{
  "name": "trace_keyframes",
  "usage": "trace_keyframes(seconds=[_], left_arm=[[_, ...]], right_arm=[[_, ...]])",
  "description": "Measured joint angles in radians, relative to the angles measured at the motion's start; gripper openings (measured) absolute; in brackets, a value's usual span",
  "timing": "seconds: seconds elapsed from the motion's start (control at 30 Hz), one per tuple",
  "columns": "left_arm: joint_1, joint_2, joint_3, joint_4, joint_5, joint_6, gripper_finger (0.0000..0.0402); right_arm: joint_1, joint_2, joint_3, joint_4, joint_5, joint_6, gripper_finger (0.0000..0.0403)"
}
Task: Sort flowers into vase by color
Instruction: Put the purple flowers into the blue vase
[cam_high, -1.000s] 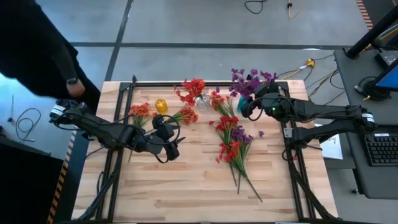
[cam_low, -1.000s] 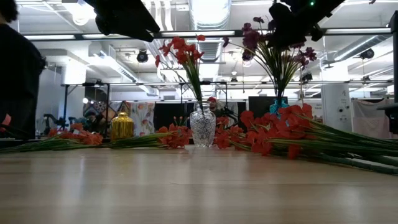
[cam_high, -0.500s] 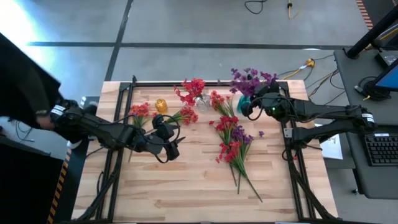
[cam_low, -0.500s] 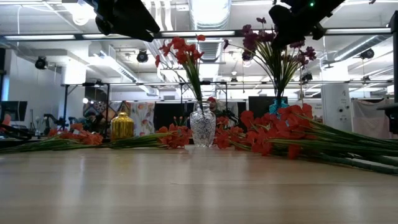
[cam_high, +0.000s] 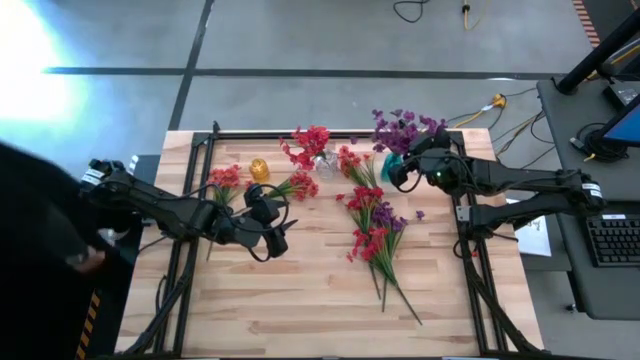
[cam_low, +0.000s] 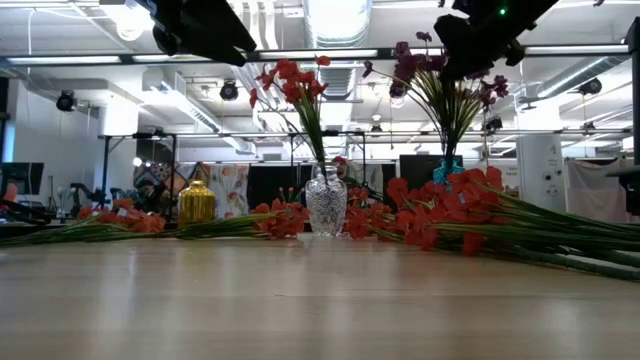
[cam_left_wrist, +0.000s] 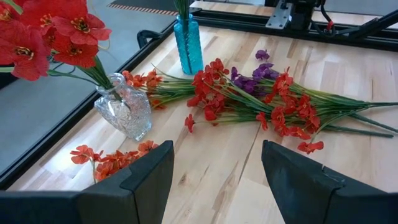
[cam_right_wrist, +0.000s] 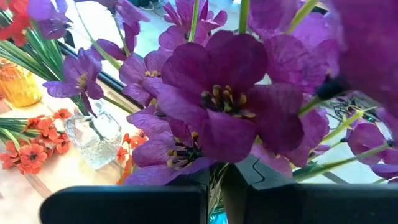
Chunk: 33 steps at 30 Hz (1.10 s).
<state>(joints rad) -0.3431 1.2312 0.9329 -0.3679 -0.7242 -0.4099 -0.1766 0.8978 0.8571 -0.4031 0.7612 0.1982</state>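
Note:
A clear glass vase (cam_high: 322, 163) near the far edge holds red flowers (cam_low: 295, 80). A blue vase (cam_left_wrist: 188, 45) to its right holds purple flowers (cam_high: 405, 128). My right gripper (cam_right_wrist: 217, 184) sits among those purple blossoms above the blue vase (cam_low: 447, 168), shut on a stem. Loose red and purple sprigs (cam_high: 372, 225) lie flat on the table's middle right. More orange-red sprigs (cam_high: 228, 180) lie at the far left. My left gripper (cam_left_wrist: 217, 168) hangs open above the table's middle left (cam_high: 272, 238), touching nothing. My right gripper pinches a thin green stem (cam_right_wrist: 217, 175) of a purple sprig between its two fingers, just under the blossoms. The fingers come from the table's right side, high above the blue vase. The sprig stands upright, and its stems (cam_low: 447, 135) run down into the vase.
A small golden vase (cam_high: 259, 169) stands at the far left beside orange-red sprigs (cam_high: 298, 185). A dark-clothed person (cam_high: 40, 260) is at the table's left side. Bare wood (cam_high: 300, 300) stretches along the near half. Black frame rails (cam_high: 470, 240) line the table's sides.
Both arms have stayed nearly still. The person beside the table's left edge has moved from the far-left corner toward the near-left side.

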Motion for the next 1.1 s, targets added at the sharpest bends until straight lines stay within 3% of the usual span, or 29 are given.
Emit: trace_keyframes(seconds=[1.1], left_arm=[[0.000, 0.001, 0.000, 0.000, 0.001, 0.000, 0.0229]], right_arm=[[-0.036, 0.001, -0.001, -0.073, -0.002, 0.053, 0.0013]])
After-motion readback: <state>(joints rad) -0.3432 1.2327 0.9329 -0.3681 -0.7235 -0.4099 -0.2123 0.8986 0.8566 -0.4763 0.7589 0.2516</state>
